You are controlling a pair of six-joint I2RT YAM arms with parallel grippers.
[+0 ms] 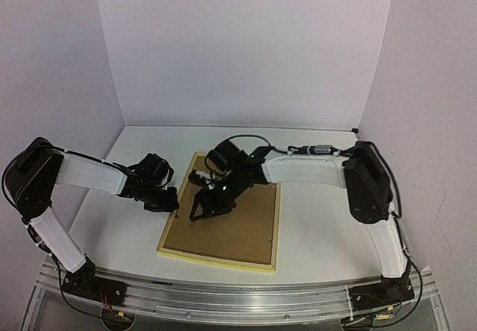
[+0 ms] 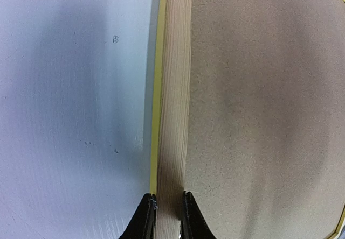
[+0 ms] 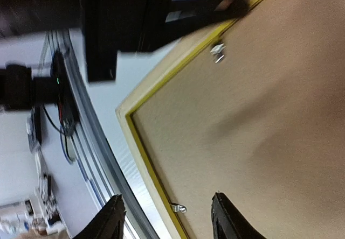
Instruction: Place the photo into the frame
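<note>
The frame [image 1: 276,227] is lying face down at the middle of the table [image 1: 328,219], with its pale wooden back facing up and a brown backing board [image 1: 238,230] sitting inside it. The left gripper [image 2: 168,197] is pinching the frame's 9 o'clock rail, fingers narrowly closed on the wood. The right gripper [image 3: 167,201] is hanging over the board toward its 11 o'clock corner, jaws spread wide and holding nothing.

The frame [image 1: 216,259] lies flat on the white table [image 1: 320,227], back upward (brown backing board [image 1: 242,230] filling it). The left gripper [image 1: 168,200] meets its left edge. The right gripper [image 1: 200,212] is over the board's far-left part.
</note>
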